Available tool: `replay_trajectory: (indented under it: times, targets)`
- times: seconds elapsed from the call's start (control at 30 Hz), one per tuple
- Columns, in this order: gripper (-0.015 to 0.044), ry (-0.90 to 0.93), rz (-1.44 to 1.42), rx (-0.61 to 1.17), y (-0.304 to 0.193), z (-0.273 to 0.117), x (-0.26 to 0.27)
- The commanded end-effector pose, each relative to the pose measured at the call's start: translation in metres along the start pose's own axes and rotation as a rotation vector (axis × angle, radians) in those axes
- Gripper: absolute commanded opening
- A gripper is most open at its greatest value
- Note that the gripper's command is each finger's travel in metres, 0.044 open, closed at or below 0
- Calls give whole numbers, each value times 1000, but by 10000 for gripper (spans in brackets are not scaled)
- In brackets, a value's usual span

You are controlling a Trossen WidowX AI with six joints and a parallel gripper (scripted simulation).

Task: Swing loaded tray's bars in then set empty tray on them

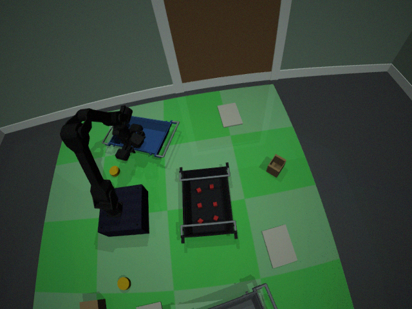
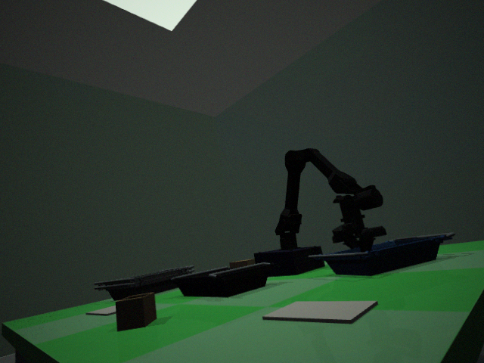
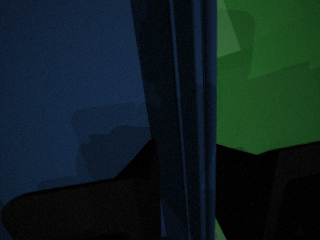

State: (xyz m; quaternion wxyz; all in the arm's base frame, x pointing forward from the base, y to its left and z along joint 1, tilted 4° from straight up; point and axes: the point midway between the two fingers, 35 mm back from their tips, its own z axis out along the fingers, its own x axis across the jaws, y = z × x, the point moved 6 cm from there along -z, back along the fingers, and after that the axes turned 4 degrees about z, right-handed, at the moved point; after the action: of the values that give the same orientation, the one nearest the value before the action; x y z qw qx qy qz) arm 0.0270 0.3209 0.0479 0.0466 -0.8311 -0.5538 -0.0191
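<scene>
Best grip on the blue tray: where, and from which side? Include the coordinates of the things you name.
Probably the middle of the blue tray's (image 1: 154, 134) (image 2: 406, 255) (image 3: 192, 100) long side wall nearest the arm's base, from above, one finger inside and one outside. That wall is thin and upright enough to pinch, its rim stands clear of the table, and the bars stick out past the short ends.

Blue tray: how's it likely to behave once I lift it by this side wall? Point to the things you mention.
The blue tray (image 1: 153, 141) (image 2: 406, 255) (image 3: 65, 60) will probably stay stiff, its walls standing straight. It may tip, since the gripper (image 1: 128, 149) (image 2: 365, 249) (image 3: 168, 142) pinches just one long side. The silver end bars might swing, being hinged-looking and splayed outward.
</scene>
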Motion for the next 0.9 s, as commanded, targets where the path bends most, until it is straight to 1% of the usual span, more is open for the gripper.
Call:
replay_trajectory:
  times: [0.0,0.07,0.33,0.87]
  targets:
    - [9,-10,3,-4,0,-9,-1]
    - [0,-10,3,-4,0,-21,0]
    - [0,-10,3,-4,0,-77,-1]
    - [0,-10,3,-4,0,-78,-1]
